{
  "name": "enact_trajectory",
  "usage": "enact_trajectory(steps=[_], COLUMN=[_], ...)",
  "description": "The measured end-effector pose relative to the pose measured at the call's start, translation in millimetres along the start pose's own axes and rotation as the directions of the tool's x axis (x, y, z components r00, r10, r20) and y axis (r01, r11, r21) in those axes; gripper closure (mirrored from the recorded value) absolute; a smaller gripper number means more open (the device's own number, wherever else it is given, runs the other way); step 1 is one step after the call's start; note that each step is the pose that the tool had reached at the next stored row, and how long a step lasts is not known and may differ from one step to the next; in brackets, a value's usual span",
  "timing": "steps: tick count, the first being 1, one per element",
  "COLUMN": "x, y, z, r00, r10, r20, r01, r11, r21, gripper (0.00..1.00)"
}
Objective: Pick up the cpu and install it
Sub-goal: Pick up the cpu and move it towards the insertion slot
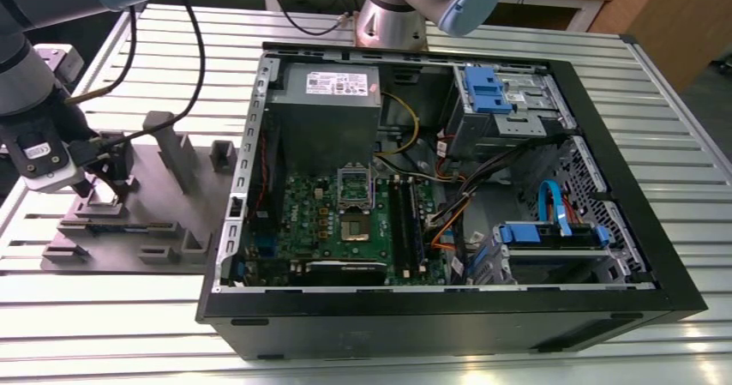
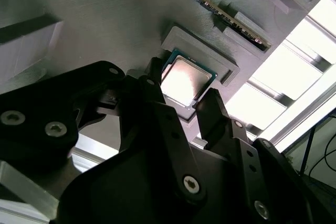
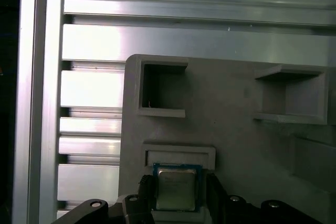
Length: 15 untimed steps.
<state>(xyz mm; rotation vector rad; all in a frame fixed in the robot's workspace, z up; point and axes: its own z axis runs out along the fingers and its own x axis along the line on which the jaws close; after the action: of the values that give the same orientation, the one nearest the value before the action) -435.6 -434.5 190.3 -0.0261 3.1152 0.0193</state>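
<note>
On the exterior view's left, the gripper (image 2: 182,88) hangs low over the grey holder (image 3: 236,108), its two black fingers (image 2: 157,95) spread apart with the cpu (image 2: 186,80) between them, one finger on each of two opposite sides. We cannot tell whether the pads touch the chip's edges. The cpu lies flat, silvery top up, seated in a raised square pocket (image 3: 178,156) of the holder, and in both wrist views it sits inside that frame. Just in front of the pocket a memory stick (image 2: 210,1) stands on edge in a slot of the same holder, and other pockets of the holder lie further out. The holder rests on a slatted metal table (image 3: 89,87). In the exterior view the open computer case (image 1: 640,256) lies on the table just beside the holder, on the exterior view's right, with the dark socket (image 1: 355,186) on its green board well apart from the cpu.
</note>
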Motion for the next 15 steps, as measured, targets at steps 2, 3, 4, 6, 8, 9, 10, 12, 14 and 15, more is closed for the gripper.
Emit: enact_trajectory(steps=[2, 3, 4, 6, 8, 9, 10, 12, 14, 15], x=[0.1, 0.1, 0.1, 0.1, 0.2, 0.2, 0.2, 0.3, 0.7, 0.9], y=[0.0, 0.0, 0.0, -0.1, 0.0, 0.0, 0.0, 0.0, 0.0, 0.0], z=[0.3, 0.5, 0.9, 1.8, 2.1, 2.1, 2.1, 2.3, 2.3, 2.4], r00=[1.0000, 1.0000, 1.0000, 1.0000, 1.0000, 1.0000, 1.0000, 1.0000, 1.0000, 1.0000], r10=[0.000, 0.000, 0.000, 0.000, 0.000, 0.000, 0.000, 0.000, 0.000, 0.000], r20=[-0.0002, -0.0002, -0.0001, 0.0000, -0.0001, -0.0001, -0.0001, 0.0001, 0.0000, 0.0000], r01=[0.000, 0.000, 0.000, 0.000, 0.000, 0.000, 0.000, 0.000, 0.000, 0.000], r11=[1.0000, 1.0000, 1.0000, 1.0000, 1.0000, 1.0000, 1.0000, 1.0000, 1.0000, 1.0000], r21=[0.0002, 0.0001, 0.0001, 0.0000, 0.0001, 0.0001, 0.0001, 0.0000, 0.0000, 0.0000], gripper=[0.47, 0.47, 0.47, 0.47, 0.47, 0.47, 0.47, 0.47, 0.47, 0.47])
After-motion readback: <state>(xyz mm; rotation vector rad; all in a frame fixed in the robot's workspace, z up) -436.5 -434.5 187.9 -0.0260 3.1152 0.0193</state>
